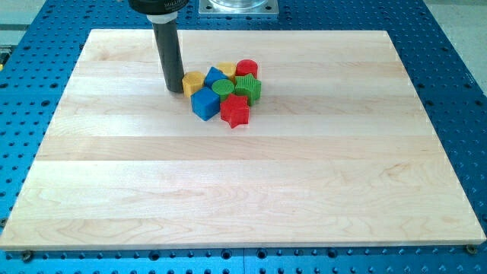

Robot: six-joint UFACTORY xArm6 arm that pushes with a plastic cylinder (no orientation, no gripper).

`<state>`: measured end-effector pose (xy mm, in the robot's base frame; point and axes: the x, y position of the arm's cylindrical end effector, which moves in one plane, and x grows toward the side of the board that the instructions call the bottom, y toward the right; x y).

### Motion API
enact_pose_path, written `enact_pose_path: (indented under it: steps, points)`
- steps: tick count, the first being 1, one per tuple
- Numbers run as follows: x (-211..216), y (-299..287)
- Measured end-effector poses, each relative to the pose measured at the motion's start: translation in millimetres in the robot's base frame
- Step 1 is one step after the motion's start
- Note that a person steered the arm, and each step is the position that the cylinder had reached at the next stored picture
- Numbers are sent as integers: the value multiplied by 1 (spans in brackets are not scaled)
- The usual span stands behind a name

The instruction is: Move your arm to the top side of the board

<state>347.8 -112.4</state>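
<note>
My tip [175, 89] rests on the wooden board [228, 190] just at nine o'clock of the yellow block [192, 83], seemingly touching it — it is a bare rod, so it grasps nothing. The blocks sit bunched in the board's upper half: blue cube [204, 103], red star [235, 111], green cylinder [223, 87], green star [248, 87], red cylinder [246, 69]. The top edge lies at twelve o'clock, near — a short, clear slide, I judge.
</note>
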Motion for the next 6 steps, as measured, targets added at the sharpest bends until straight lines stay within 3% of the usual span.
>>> enact_pose_path:
  steps: [6]
  points:
    - [-9, -4]
